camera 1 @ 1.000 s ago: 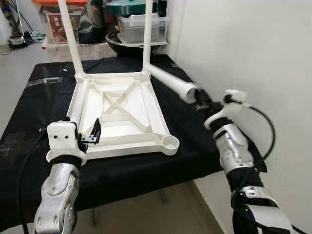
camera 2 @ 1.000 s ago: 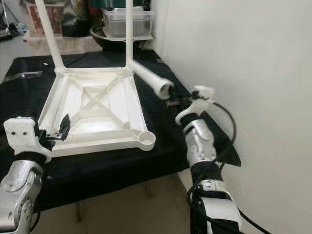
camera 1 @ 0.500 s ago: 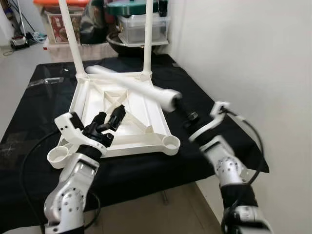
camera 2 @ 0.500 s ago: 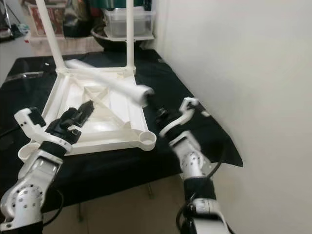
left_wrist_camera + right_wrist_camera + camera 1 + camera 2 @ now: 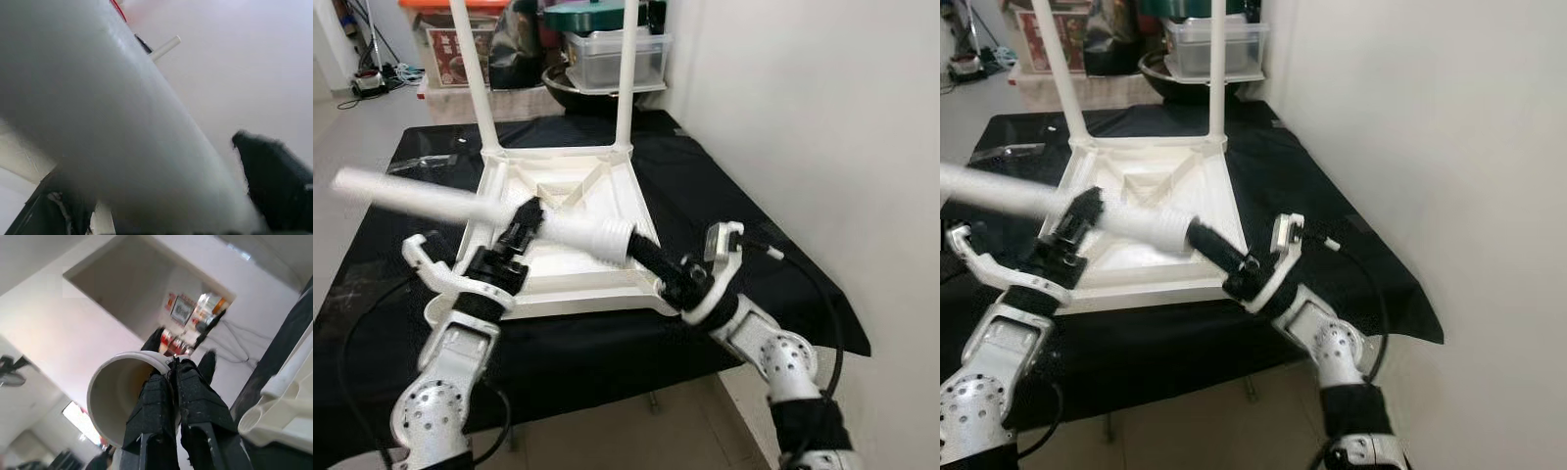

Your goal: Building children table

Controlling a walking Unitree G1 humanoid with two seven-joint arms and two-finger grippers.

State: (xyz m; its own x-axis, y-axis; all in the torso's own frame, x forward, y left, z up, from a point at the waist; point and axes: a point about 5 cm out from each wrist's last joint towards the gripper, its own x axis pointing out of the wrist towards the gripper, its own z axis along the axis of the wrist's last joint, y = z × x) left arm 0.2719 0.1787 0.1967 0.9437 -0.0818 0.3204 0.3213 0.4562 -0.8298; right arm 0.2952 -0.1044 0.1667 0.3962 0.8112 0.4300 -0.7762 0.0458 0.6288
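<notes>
The right gripper (image 5: 1234, 264) is clamped on the rim of the white table leg's (image 5: 460, 206) open end, while the left gripper (image 5: 521, 227) is open around its shaft, above the inverted tabletop (image 5: 563, 201), presumably to align a socket.

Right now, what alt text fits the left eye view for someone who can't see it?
The right end effector holds a loose white leg level above an upturned white table: right end effector at its ribbed end, left end effector open around it mid-leg. Two legs already stand upright.

1 tabletop (image 5: 570, 264) (upturned), 2 fitted legs (image 5: 626, 73), 2 loose legs (image 5: 460, 206), 2 grippers: left gripper (image 5: 524, 227), right gripper (image 5: 646, 257).
</notes>
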